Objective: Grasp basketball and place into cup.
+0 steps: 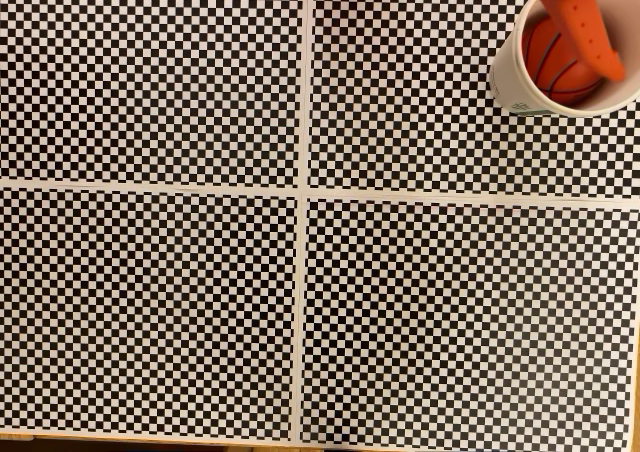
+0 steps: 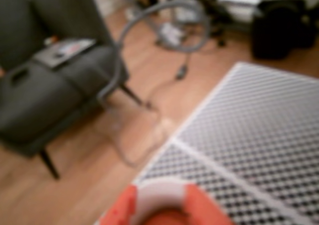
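Basketball [image 1: 556,64] inside cup [image 1: 510,84]; cup at mat's [image 1: 200,302] top-right.

My matt orange plastic gripper finger [image 1: 585,22] looks smooth. The dark-orange rubbery basketball [image 1: 555,67] has a slight sheen inside the cream-white paper cup [image 1: 510,82]. The black-and-white checkered sheet [image 1: 150,302] looks flat and matt; the wooden floor [image 2: 164,70] is smooth.

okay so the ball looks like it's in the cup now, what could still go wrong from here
1. In the fixed view an orange gripper finger reaches into the cup beside the basketball. A sideways withdrawal might catch the rim and tip the cup.
2. Whether the jaws have let go cannot be told, so lifting might carry the ball back out.
3. The cup stands near the checkered mat's corner, so a nudge might push it off.
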Robot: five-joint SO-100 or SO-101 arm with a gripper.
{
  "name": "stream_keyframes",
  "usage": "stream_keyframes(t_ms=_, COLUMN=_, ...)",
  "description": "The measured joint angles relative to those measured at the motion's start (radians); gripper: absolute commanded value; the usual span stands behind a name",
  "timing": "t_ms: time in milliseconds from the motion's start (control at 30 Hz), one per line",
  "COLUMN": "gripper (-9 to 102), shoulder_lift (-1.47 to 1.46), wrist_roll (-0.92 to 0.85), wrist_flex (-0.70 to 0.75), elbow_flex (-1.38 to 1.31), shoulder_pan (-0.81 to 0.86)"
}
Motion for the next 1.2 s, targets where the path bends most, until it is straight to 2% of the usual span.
stream_keyframes(t_ms=233, gripper=0, shoulder_lift=0.101, wrist_roll=-0.061, wrist_flex=-0.028, elbow_flex=-0.008, shoulder_pan=0.152)
stream_keyframes(t_ms=633, gripper=0, shoulder_lift=0.472, wrist_roll=-0.229, wrist_flex=-0.035, elbow_flex=0.084, shoulder_pan=0.554)
stream_keyframes(t_ms=1200, gripper=0, shoulder_lift=0.511, wrist_roll=-0.408, wrist_flex=0.161, elbow_flex=0.158, shoulder_pan=0.93)
